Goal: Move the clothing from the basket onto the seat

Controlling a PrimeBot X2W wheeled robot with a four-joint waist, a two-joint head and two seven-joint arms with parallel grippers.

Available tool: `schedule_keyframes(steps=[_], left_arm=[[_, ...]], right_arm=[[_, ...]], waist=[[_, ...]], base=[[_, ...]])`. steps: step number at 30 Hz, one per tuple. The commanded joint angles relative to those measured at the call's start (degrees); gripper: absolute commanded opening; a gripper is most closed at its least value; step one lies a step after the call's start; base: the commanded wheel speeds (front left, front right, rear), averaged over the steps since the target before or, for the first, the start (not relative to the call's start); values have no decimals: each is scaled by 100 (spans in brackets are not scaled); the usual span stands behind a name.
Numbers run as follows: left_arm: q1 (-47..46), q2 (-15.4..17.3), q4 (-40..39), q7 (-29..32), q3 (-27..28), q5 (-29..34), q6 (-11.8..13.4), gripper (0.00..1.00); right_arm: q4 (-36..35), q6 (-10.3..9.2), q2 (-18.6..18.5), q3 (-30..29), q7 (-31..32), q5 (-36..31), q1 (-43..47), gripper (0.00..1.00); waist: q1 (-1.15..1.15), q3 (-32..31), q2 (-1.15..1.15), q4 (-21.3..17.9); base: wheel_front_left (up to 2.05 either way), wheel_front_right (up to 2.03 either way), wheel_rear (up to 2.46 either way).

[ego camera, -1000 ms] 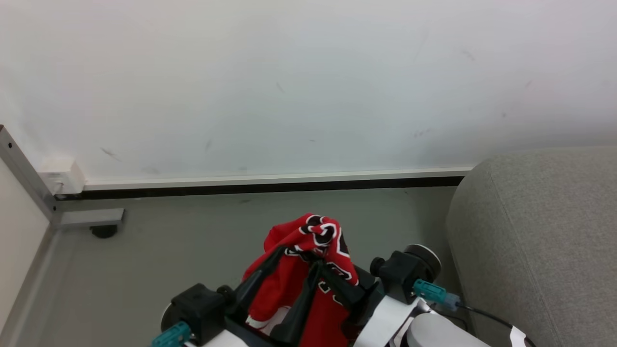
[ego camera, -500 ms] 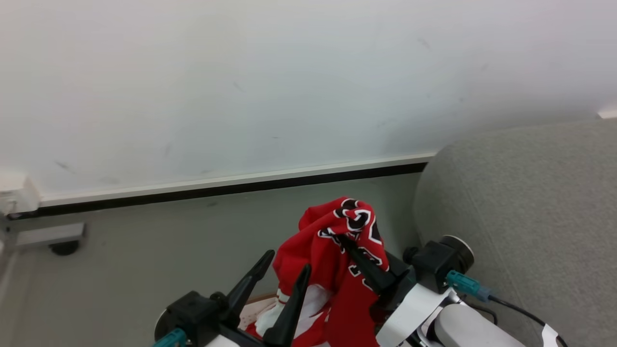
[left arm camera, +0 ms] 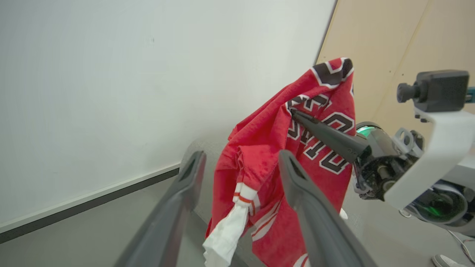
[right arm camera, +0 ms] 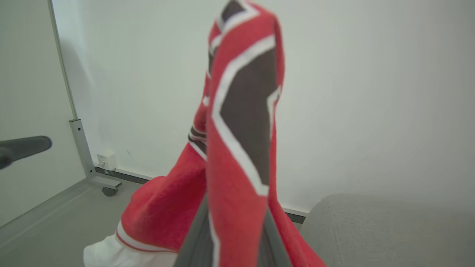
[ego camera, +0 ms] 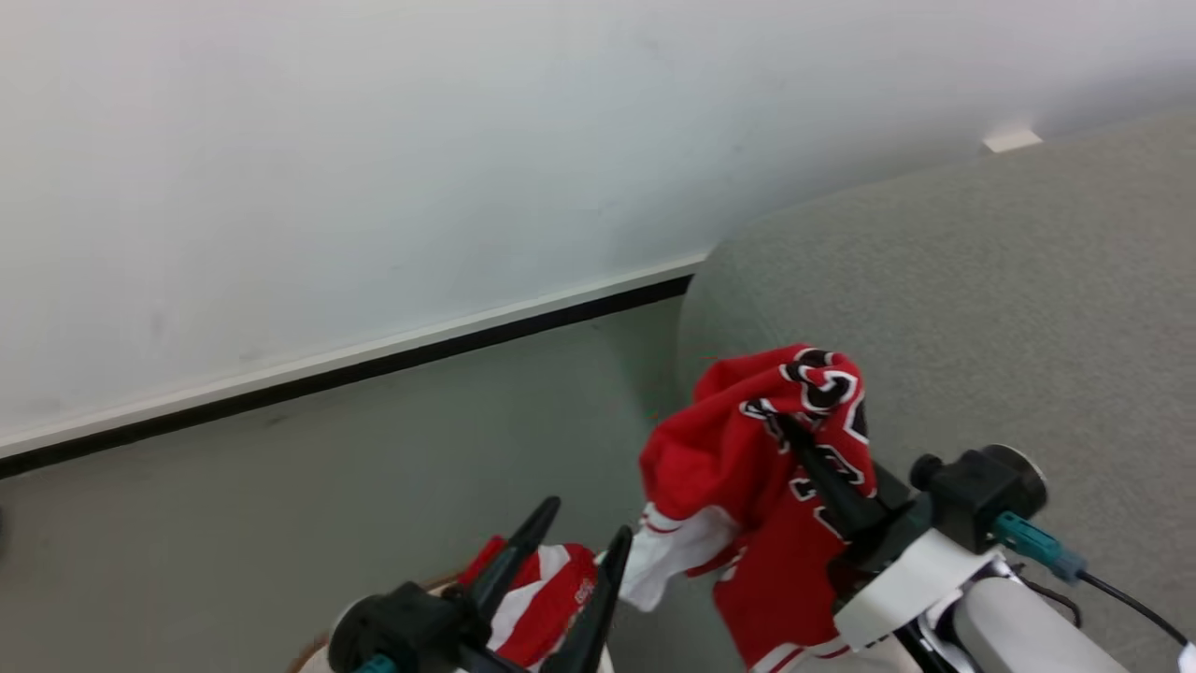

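The right hand was clenched on the red jersey, holding it bunched in the air at the far left corner of the grey sofa. A white-trimmed edge hung down on its left. A second earlier both hands had been in the jersey. Now the left hand stood released, fingers spread, apart from it, over another red-and-white garment. The head view had swung right, so more sofa and less floor showed.
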Motion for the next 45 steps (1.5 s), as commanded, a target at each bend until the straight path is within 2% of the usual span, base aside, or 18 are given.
schedule_keyframes(steps=[1, 10, 17, 23, 28, 33, 41, 42, 45], left_arm=[[-70, -22, 44, -25, -40, 58, -27, 100], [-193, -209, 317, -116, -421, 262, -161, 100], [-392, -199, 348, -38, -547, 320, -250, 100], [-850, -78, 366, 101, -668, 542, -466, 100], [-1335, -38, 326, 177, -652, 681, -617, 100], [-1810, 111, 286, 233, -538, 823, -736, 100], [-2449, 99, 258, 171, -394, 949, -826, 100], [-2449, 99, 258, 171, -394, 949, -826, 100], [-2588, 85, 348, 97, -393, 961, -864, 100]], right_arm=[[-49, -12, -78, -96, -2, -78, 132, 0], [-466, -12, -357, -819, -2, -267, 630, 0], [-735, -12, -390, -1376, -2, -424, 721, 0], [-765, -12, -213, -2124, -1, -322, 261, 0], [-419, -12, -341, -2708, -2, -459, -568, 0], [173, -12, -540, -3304, -2, -507, -1799, 0], [1378, -13, -954, -4951, -1, -1451, -3427, 0], [1378, -13, -954, -4951, -1, -1451, -3427, 0], [1640, -12, -875, -5678, -1, -1942, -3684, 0]], waist=[[0, 78, -1, -211], [0, 204, -1, -700], [0, 591, -1, -763], [0, 1379, -1, -505], [0, 2197, -1, -139], [0, 3032, -1, 149], [0, 4102, -1, 629], [0, 4102, -1, 629], [0, 4327, -1, 763]], base=[[0, 0, 0], [0, 0, 0], [0, 0, 0], [0, 0, 0], [0, 0, 0], [0, 0, 0], [0, 0, 0], [0, 0, 0], [0, 0, 0]])
